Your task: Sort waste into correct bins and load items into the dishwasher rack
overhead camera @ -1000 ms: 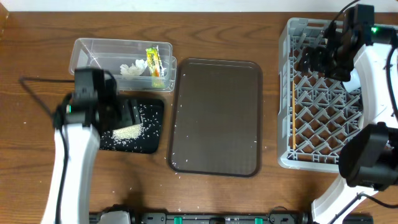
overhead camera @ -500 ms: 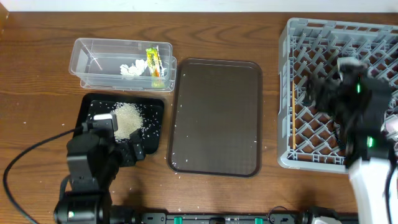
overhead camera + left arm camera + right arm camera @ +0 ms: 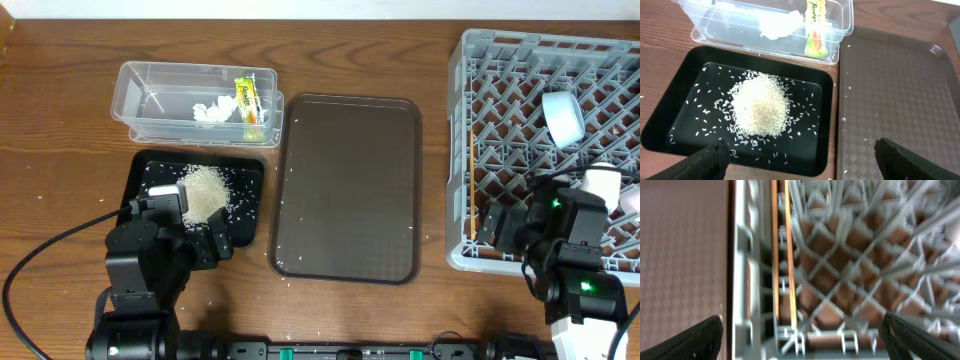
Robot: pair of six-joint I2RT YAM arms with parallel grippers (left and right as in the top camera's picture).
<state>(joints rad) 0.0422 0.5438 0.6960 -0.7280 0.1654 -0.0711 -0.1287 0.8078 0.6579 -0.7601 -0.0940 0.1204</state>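
Observation:
The clear tub holds the white tissue and the green-and-yellow wrapper; the tub, tissue and wrapper also show in the left wrist view. The black tray holds a pile of rice. My left gripper is open and empty over the black tray's near edge. The grey rack holds chopsticks along its left wall and a white cup. My right gripper is open and empty over the rack's front-left corner. Plate and bowl are not visible.
The brown serving tray lies between the black tray and the rack, with a few stray grains on it. A second white cup shows at the rack's right side beside my right arm. Loose grains dot the wood near the trays.
Both arms have drawn back toward the table's front edge. The left is still over the black tray; the right came off the rack's back, and a white cup now shows there.

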